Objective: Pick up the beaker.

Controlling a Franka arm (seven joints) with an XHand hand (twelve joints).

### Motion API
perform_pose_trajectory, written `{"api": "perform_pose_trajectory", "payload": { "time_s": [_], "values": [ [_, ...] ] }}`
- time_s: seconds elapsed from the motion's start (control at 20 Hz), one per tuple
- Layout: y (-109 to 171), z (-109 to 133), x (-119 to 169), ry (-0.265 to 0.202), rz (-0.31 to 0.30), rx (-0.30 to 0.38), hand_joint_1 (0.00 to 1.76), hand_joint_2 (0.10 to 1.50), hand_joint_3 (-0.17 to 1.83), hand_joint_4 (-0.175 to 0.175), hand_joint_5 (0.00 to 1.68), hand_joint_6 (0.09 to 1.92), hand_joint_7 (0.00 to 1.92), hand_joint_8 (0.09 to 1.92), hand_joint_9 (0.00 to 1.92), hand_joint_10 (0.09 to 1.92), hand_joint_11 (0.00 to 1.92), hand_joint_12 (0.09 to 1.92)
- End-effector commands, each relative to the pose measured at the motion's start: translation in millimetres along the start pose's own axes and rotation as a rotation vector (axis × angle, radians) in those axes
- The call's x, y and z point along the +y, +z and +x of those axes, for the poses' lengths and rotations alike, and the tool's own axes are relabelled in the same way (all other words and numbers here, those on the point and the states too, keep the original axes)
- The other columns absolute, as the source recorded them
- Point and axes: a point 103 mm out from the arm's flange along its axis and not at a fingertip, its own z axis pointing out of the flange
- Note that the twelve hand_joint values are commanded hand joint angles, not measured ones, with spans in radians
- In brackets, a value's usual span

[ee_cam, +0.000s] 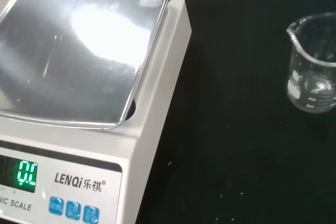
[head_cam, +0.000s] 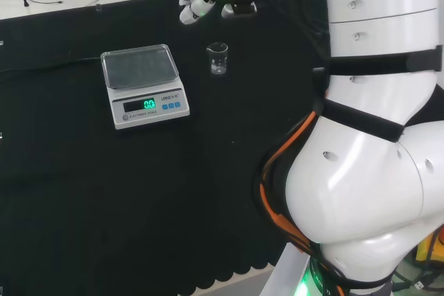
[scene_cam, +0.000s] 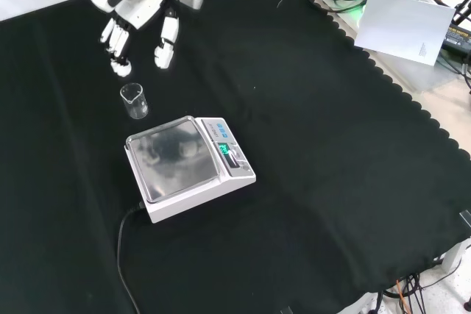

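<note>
The beaker [scene_cam: 134,101] is a small clear glass vessel standing upright on the black cloth of the desk [scene_cam: 309,152], empty as far as the wrist view shows, with its pouring lip and printed graduations visible there. In the front view it sits toward the desk's far left part. Just beside it, nearer the camera in that view, is a white electronic scale [scene_cam: 190,168] with a bare steel pan and a lit green display; a dark cable runs from the scale toward the desk's near edge.

The hand [scene_cam: 136,16] hangs above the cloth a little beyond the beaker in the front view, its fingers [scene_cam: 166,40] partly bent and apart, pointing down, holding nothing and not touching the glass.

The step in hand looks like the approach. To do it well, the hand should probably come down with fingers on one side of the beaker and the thumb on the other, below the flared rim, and curl in only once the wall is between them. The glass is light and likely to tip or skid if one finger reaches it first, and the scale's nearness leaves less room on that side.
</note>
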Motion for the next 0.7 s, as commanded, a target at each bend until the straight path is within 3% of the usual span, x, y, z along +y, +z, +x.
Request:
{"api": "perform_pose_trajectory", "payload": {
  "time_s": [0.05, 0.25, 0.7],
  "values": [
    [21.9, -8.2, 10.3, 0.009, 0.137, 0.026, 0.73, 1.03, -0.17, -0.038, 0.25, 0.54, 0.16, 0.81, 0.27, 0.9, 0.13, 1.46],
    [31.9, -19.9, 7.8, 0.036, 0.153, 0.046, 0.72, 1.03, -0.17, -0.041, 0.27, 0.51, 0.1, 0.79, 0.18, 0.91, 0.09, 1.48],
    [42.3, -38.0, 15.7, 0.076, 0.181, 0.032, 0.74, 1.04, -0.17, -0.049, 0.31, 0.51, 0.12, 0.79, 0.19, 0.92, 0.09, 1.48]
  ]
}}
